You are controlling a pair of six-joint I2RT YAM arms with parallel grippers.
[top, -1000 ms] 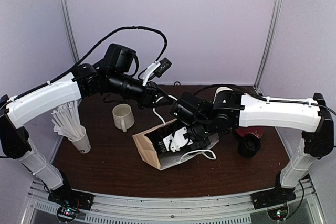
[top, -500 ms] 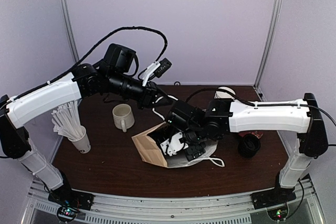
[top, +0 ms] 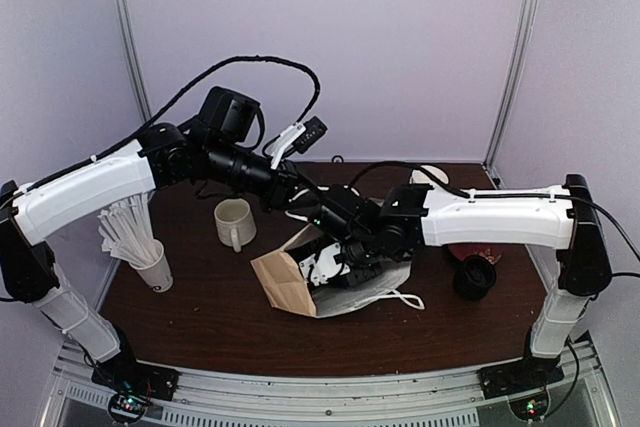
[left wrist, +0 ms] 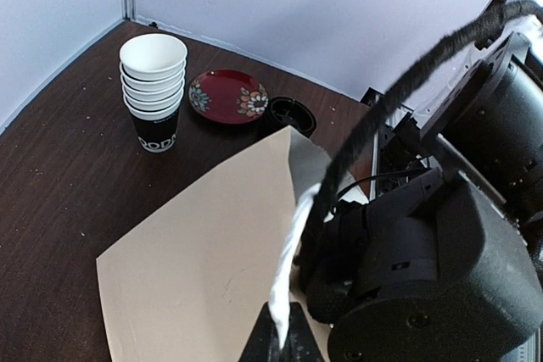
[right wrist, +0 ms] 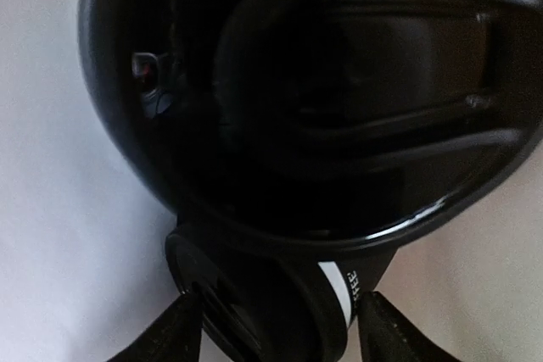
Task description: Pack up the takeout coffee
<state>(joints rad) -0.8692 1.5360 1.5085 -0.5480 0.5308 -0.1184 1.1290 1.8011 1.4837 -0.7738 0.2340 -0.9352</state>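
Observation:
A brown paper bag [top: 285, 287] stands upright on the table, its mouth held up by a white handle [left wrist: 293, 243]. My left gripper [left wrist: 287, 341] is shut on that handle. My right gripper [top: 335, 259] reaches into the bag's mouth. Inside, in the right wrist view, a black lidded takeout coffee cup [right wrist: 339, 99] fills the frame with its lid towards the camera. A second lidded cup [right wrist: 280, 311], with a white band and lettering, lies in front of it. My right fingers [right wrist: 182, 332] are closing on this second cup from both sides.
A stack of paper cups [left wrist: 154, 82], a red patterned plate [left wrist: 227, 95] and a black round cup or lid [top: 473, 277] stand to the right of the bag. A white mug [top: 235, 222] and a white cup of sticks [top: 150, 262] stand on the left.
My right gripper has moved left and deeper into the bag. The bag's mouth has shifted with it. My left gripper has stayed shut on the handle.

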